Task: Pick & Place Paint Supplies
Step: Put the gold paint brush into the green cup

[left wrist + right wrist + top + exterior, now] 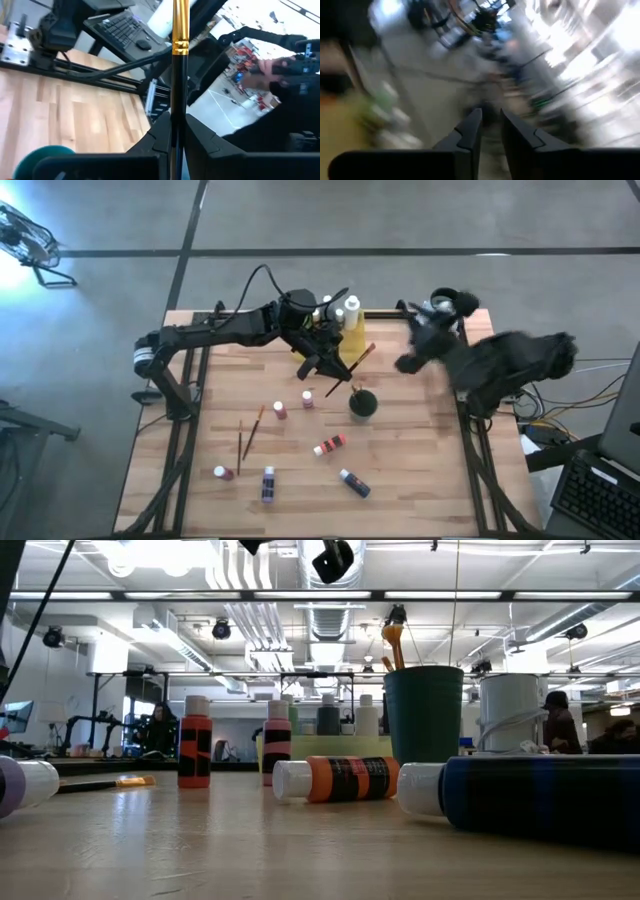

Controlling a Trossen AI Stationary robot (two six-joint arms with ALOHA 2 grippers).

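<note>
My left gripper (pixel 328 366) hangs above the table's middle, between the yellow tray (pixel 352 340) and the dark green cup (pixel 362 405), shut on a thin paintbrush (pixel 360 360). The cup stands upright on its base and holds brushes (pixel 393 645). My right gripper (pixel 490 122), blurred, is raised at the table's far right (pixel 412 362); it is open, with nothing between the fingers. Paint bottles stand in the tray (pixel 350 310). Others stand (pixel 280 410) or lie (pixel 330 445) on the table, beside two loose brushes (pixel 255 425). My left gripper pinches the paintbrush's dark shaft (pixel 177 125) between its two fingers, a little short of the gold band (pixel 180 47). The fingers reach in roughly level from the table's left and lie across the brush. The brush is lifted clear of the table, slanting between tray and cup.
Bottles lie near the table's front edge (pixel 354 482) (pixel 268 484) (pixel 223 473). In the low view a blue bottle (pixel 540 795) and an orange one (pixel 335 780) lie close by, and two stand upright (pixel 195 750) (pixel 277 745). Bare wood (pixel 420 450) shows to the cup's right.
</note>
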